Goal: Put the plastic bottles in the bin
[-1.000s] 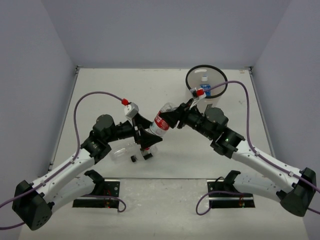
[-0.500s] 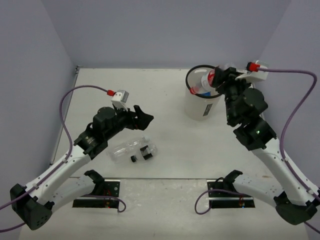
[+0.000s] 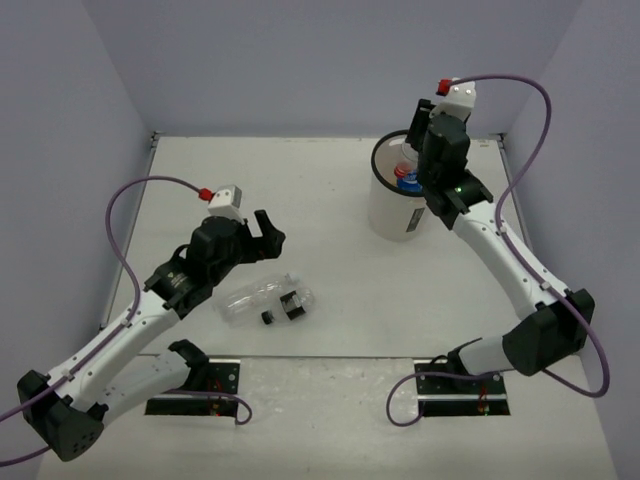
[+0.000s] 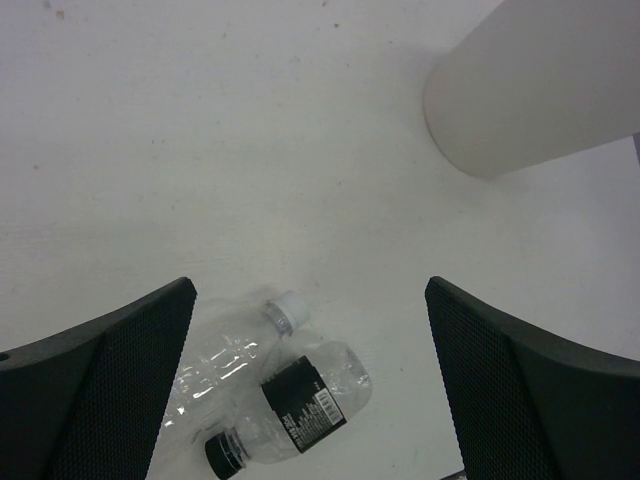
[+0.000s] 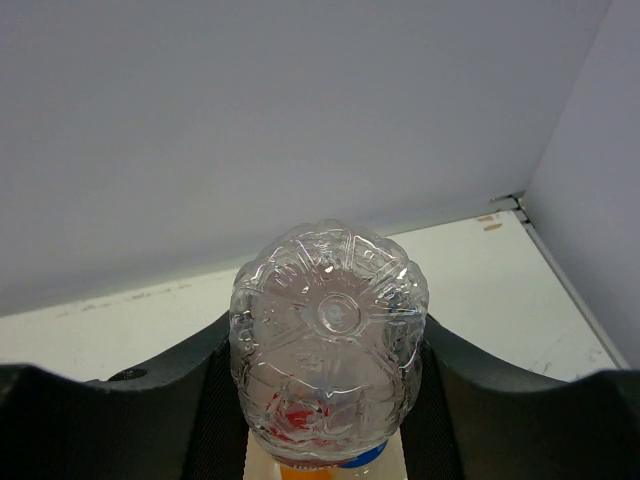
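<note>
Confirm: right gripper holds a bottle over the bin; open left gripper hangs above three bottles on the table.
Two, not three: the left wrist view shows only a plain clear bottle and a black-labelled bottle below the open left gripper. The right gripper holds a third bottle over the bin.

Bright, even, diffuse light from above leaves only faint soft shadows on the white worktop (image 3: 300,190). Every view is sharp; small highlights glint on the clear bottle (image 5: 330,330) up close.

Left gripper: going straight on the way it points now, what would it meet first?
Probably bare table just beyond the white-capped bottle and black-labelled bottle; depth is unclear, so the white-capped one could come first.
</note>
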Motion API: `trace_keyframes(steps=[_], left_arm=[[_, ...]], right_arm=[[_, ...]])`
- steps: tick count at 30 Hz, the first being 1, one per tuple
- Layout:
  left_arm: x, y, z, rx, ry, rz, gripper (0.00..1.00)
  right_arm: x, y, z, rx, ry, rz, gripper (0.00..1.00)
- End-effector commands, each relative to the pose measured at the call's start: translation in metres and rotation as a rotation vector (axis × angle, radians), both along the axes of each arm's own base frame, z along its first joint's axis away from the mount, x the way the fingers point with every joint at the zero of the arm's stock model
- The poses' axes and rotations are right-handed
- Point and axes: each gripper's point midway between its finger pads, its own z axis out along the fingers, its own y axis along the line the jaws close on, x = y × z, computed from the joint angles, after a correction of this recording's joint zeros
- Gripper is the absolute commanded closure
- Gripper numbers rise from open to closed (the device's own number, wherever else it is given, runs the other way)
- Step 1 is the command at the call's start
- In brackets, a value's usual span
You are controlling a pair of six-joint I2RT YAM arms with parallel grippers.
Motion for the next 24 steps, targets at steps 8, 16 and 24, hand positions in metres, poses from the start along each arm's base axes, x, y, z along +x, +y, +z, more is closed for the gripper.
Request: trace_keyframes(steps=[8,16,24], left_arm=[[-0.001,0.011,-0.005,0.021,0.026,0.061,0.00],[0.002,0.020,-0.008,0.063,0.048,0.112,0.00],[0.002,0.026,-0.012,0.079,0.060,0.148,0.00]], right_arm=[[0.013,0.011,-0.032,0.085,0.045,0.017,0.15],[-0.014,0.003,0.003,0.106,-0.009,0.048,0.01],[-0.126,0.096,0.045,-0.143,-0.220,0.865,0.01]])
